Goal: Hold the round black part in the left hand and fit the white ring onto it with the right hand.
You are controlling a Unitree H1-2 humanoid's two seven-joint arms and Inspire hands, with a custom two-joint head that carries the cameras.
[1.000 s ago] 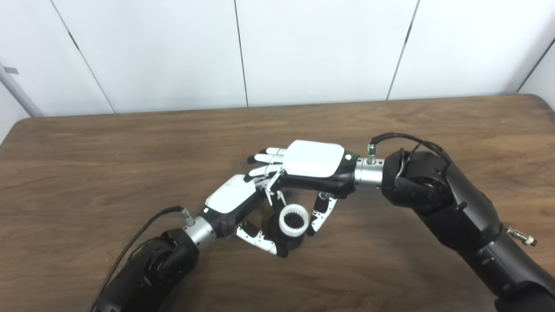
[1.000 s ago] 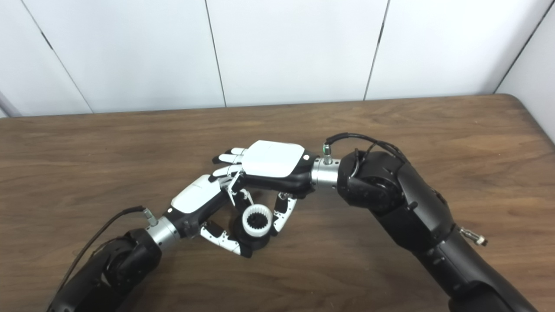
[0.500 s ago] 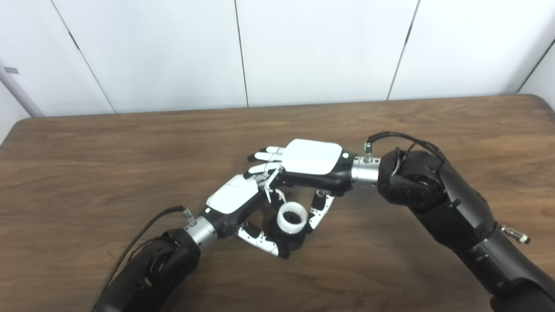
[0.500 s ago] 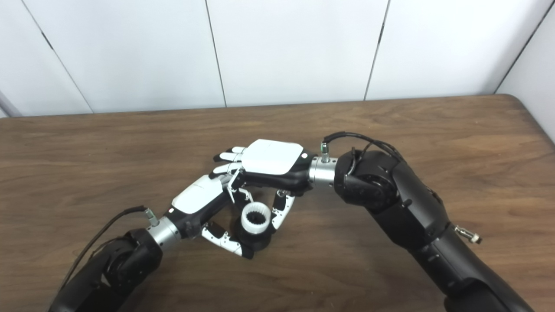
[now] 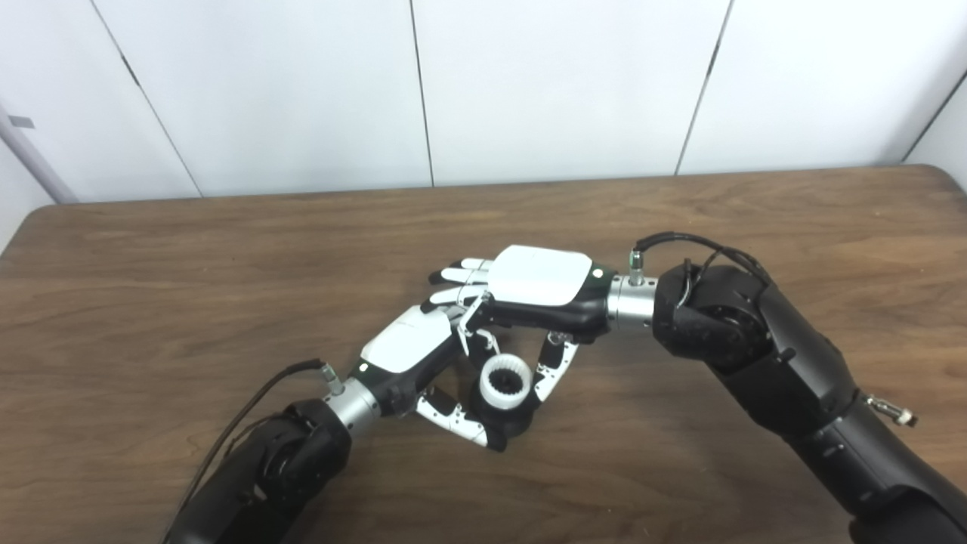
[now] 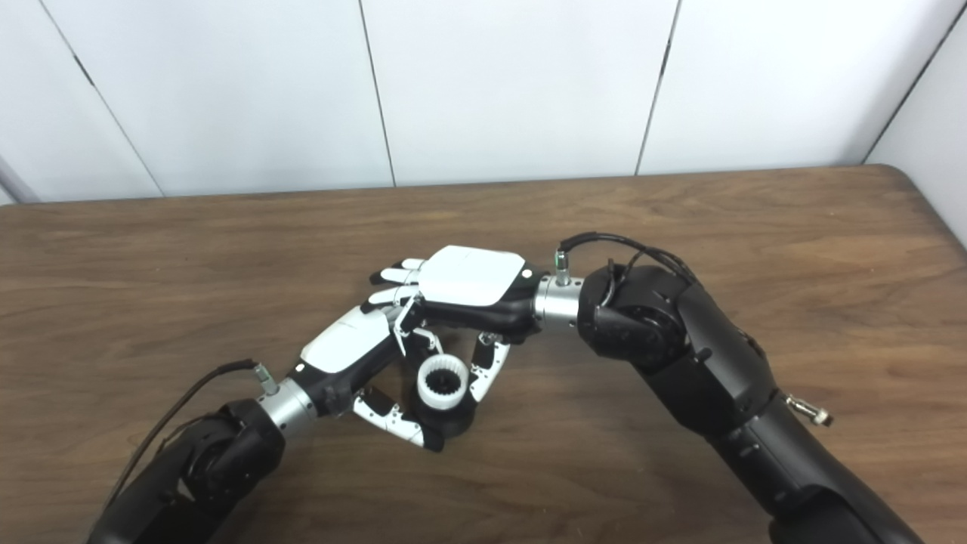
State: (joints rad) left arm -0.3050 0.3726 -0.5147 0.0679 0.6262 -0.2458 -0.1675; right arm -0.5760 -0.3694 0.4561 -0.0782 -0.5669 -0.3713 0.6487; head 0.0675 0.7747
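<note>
My left hand (image 5: 412, 351) is shut on the round black part (image 5: 514, 419), holding it just above the table near the middle front. The white ring (image 5: 506, 381), toothed inside, sits on top of the black part. My right hand (image 5: 540, 291) reaches in from the right, palm down above the ring. Its thumb (image 5: 551, 370) and a curled finger pinch the ring's sides, while its other fingers stretch out straight to the left over my left hand. Most of the black part is hidden by the ring and by my fingers.
The brown wooden table (image 5: 189, 272) carries nothing else in view. White wall panels (image 5: 559, 83) stand behind its far edge. The table's rounded right corner (image 6: 899, 177) shows at the far right.
My right arm and hand have shifted slightly left and toward me, and the ring moved a little left with them. My left hand has barely moved.
</note>
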